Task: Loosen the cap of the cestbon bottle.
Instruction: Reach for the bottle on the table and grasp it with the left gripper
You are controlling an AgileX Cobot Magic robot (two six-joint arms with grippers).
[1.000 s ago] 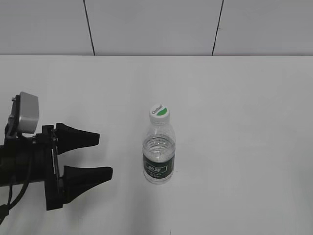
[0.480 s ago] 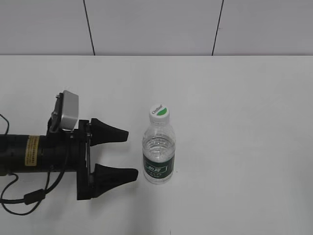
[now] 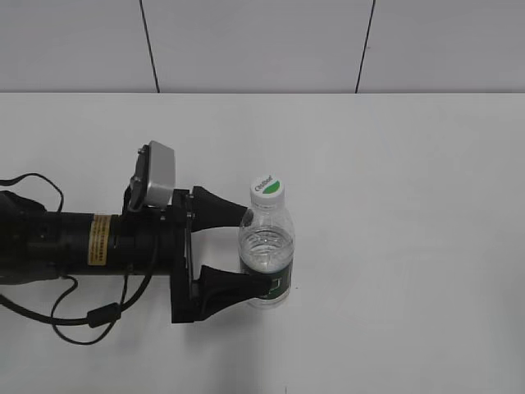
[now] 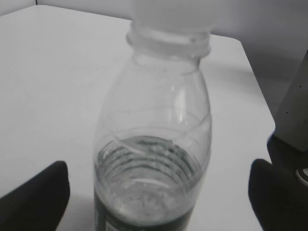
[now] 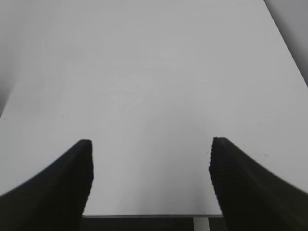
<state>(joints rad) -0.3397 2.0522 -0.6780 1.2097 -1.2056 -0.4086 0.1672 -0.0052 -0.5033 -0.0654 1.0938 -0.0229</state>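
The cestbon bottle (image 3: 267,258) stands upright on the white table, clear with a dark green label band. Its white cap (image 3: 268,189) with a green patch is on the neck. My left gripper (image 3: 256,248) is open, one black finger behind the bottle and one in front, with gaps on both sides. In the left wrist view the bottle (image 4: 154,159) fills the middle between the two fingertips of the left gripper (image 4: 156,192), and the cap (image 4: 173,17) is blurred at the top. My right gripper (image 5: 150,159) is open and empty over bare table, out of the exterior view.
The white table (image 3: 410,205) runs back to a grey panelled wall. In the right wrist view the table's near edge (image 5: 144,215) lies just below the fingers. A black cable (image 3: 74,316) loops under the left arm.
My left arm has moved right across the table. Its open fingers, first well left of the bottle, now straddle the bottle's body. The bottle has not moved.
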